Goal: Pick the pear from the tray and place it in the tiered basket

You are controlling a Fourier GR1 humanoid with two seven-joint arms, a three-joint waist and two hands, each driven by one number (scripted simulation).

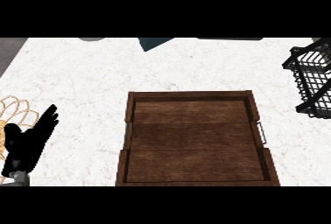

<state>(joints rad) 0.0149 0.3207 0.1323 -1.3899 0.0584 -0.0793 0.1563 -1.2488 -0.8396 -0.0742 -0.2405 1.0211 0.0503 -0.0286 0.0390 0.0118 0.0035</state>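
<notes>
- The left robot hand (29, 140) rests at the left edge, fingers straight and relaxed, holding nothing; the right robot hand is out of view.
- The pear shows nowhere: the tray (194, 94) shows only bare wood, and the basket (313, 78) at the right edge is partly cut off.
- Likely risk: a pear handled out of sight could miss the basket's tier, strike its wire rim and roll across the table (84, 74).

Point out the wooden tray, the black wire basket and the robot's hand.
wooden tray (194, 146): head view, on its bare floor.
black wire basket (315, 81): head view, on its wire wall at the right edge.
left hand (27, 146): head view, on its palm, lower left.
</notes>
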